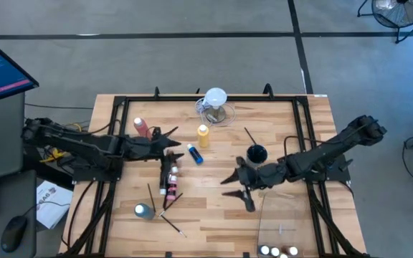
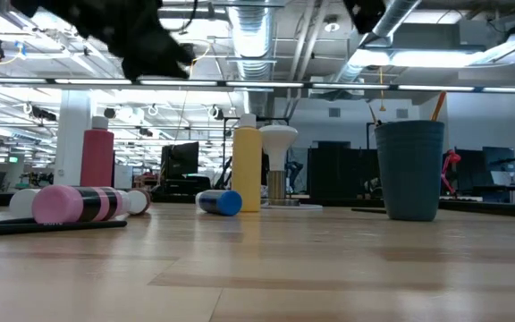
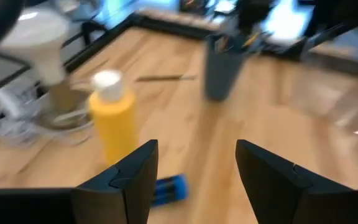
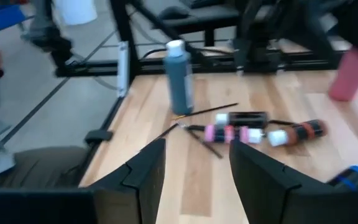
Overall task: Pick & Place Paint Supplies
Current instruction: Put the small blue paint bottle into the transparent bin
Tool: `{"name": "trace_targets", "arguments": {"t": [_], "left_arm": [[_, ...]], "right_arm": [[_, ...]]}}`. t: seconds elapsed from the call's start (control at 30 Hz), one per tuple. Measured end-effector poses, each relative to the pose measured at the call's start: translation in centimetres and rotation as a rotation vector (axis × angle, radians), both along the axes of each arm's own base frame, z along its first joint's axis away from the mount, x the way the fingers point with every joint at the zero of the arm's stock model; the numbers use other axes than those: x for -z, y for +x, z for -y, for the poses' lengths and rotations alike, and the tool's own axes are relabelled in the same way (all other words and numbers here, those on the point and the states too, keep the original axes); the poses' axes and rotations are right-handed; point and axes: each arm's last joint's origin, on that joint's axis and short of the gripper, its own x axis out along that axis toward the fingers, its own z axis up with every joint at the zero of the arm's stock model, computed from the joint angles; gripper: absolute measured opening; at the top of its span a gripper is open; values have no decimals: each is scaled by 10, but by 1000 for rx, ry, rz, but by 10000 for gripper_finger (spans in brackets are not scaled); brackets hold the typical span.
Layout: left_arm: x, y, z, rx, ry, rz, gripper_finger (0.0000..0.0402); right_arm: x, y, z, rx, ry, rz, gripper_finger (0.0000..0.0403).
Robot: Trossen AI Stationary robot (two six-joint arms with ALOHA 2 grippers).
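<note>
My left gripper [image 1: 172, 138] [image 3: 197, 149] hangs open above the table's middle left. Ahead of it stand the yellow squeeze bottle [image 1: 203, 135] [image 3: 112, 118] and, lying on its side, the blue bottle [image 1: 195, 154] [image 3: 168, 190]. The pink-red bottle [image 1: 142, 127] [image 2: 97, 159] stands upright near that arm. Small bottles [image 1: 169, 179] [image 4: 238, 134] lie on their sides in a row, with thin brushes [image 1: 151, 195] [image 4: 204, 118] beside them. A teal bottle [image 1: 143, 211] [image 4: 179, 76] stands near the front. My right gripper [image 1: 229, 185] [image 4: 197, 146] is open above the table's middle, facing the row.
A dark cup [image 1: 257, 153] [image 2: 409, 170] stands right of centre, with a brush [image 1: 249, 135] lying behind it. A white lamp with a cord sits at the far edge. A clear container [image 1: 285, 222] at the near right has small white-capped bottles [image 1: 278, 251] by its front.
</note>
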Motion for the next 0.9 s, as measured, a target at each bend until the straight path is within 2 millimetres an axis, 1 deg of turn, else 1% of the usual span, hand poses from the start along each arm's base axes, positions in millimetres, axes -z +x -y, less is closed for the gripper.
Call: {"name": "trace_targets", "arguments": {"t": [0.07,0.17,0.3,0.37,0.43,0.53,0.7,0.8,0.9], "left_arm": [[8,1,-2,-23,19,-65,205],[15,5,-9,-84,26,-104,205],[27,13,-25,-240,-92,-97,205],[35,17,-33,-275,-159,-117,205],[42,20,-36,-239,-200,-162,205],[50,22,-39,-179,-205,-227,205],[53,18,-47,-268,-310,-237,205],[56,17,-44,-234,-394,-268,205],[59,14,-36,-177,-472,-320,205]], "right_arm": [[-1,2,4,14,4,6,171],[-1,3,6,20,6,7,173],[-3,3,6,24,12,20,173],[-3,4,7,25,12,20,172],[-3,3,6,23,12,20,171],[-3,2,4,14,12,20,172],[-3,2,2,8,12,19,173],[-2,2,2,9,11,18,171],[-2,2,2,9,10,17,171]]}}
